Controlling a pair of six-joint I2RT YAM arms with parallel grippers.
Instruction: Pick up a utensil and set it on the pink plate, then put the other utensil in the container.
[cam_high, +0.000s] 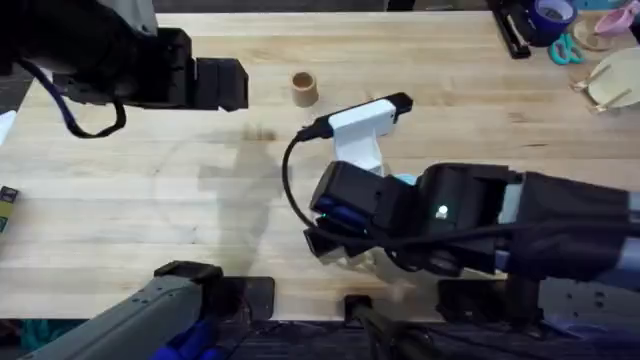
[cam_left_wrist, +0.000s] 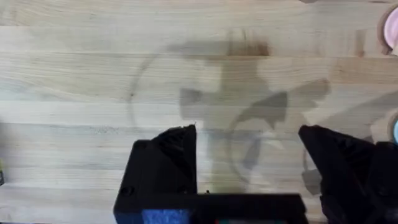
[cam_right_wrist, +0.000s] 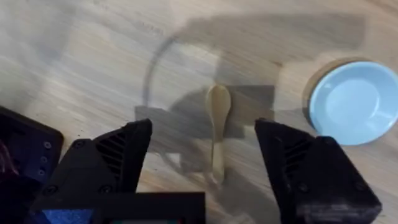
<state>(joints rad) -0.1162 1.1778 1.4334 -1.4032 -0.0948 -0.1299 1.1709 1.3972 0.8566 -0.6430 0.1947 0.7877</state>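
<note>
Wooden spoon (cam_right_wrist: 217, 132) lies flat between the wide-open right claw (cam_right_wrist: 202, 149).
Light, stiff, thin; best pinched mid-handle. Blue plate (cam_right_wrist: 348, 102) at 2 o'clock. Left claw (cam_left_wrist: 249, 162) spread wide, empty.

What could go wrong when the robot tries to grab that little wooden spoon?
1. The wooden spoon lies flat on the table, so the open right pincer might slide over it or nudge it sideways instead of gripping it.
2. The blue plate sits near the spoon and could get bumped.
3. The brown cup is narrow and stands well away from the right arm, so the spoon might miss it or tip it over.
</note>
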